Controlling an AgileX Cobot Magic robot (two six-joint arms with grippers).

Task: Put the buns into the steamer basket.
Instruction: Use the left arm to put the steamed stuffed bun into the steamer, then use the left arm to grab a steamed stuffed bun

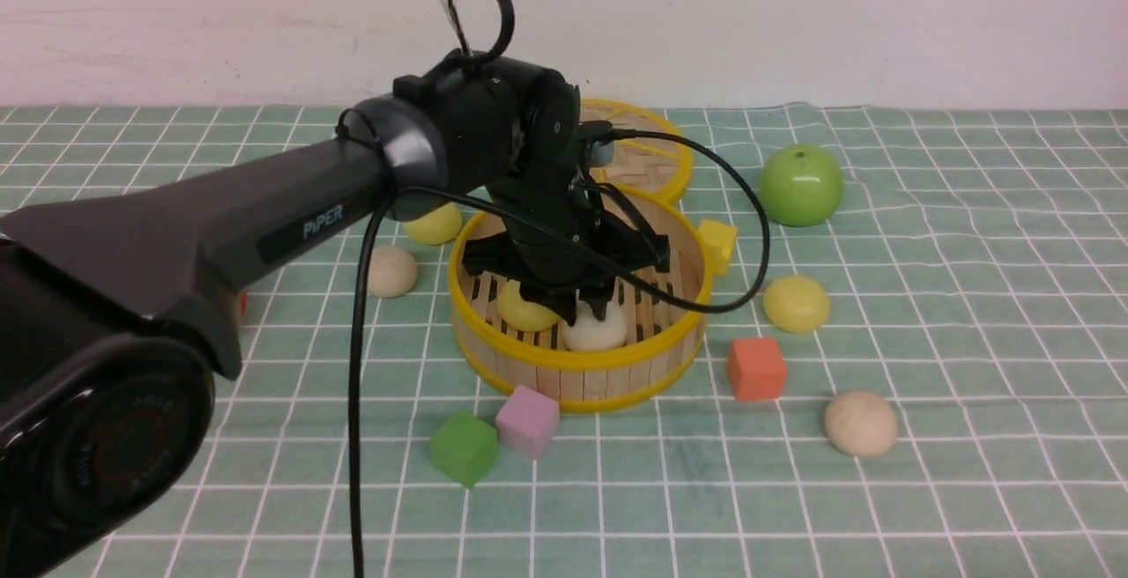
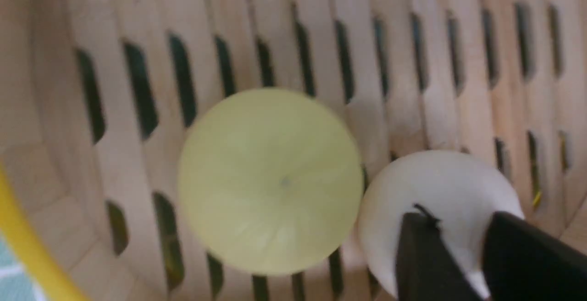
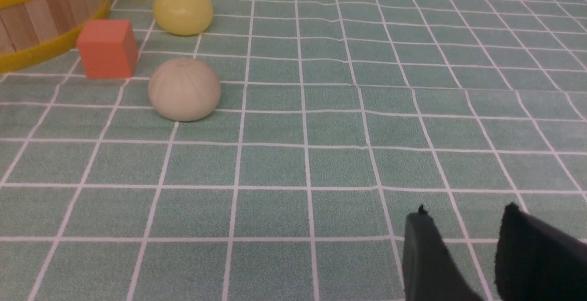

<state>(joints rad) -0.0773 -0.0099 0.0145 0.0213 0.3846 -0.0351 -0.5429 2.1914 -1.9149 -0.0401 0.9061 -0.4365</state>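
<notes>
buns, small smooth rounded balls: you have one pale yellow bun and one beige-white bun side by side on the slotted floor of the round bamboo steamer basket. four others lie on the green checked surface around it. left tool hangs over the beige-white bun, jaws parted, gripping nothing. right tool sits low over the surface, jaws apart, empty.

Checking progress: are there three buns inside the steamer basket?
No, only two lie in the steamer basket: a yellow bun and a white bun.
</notes>
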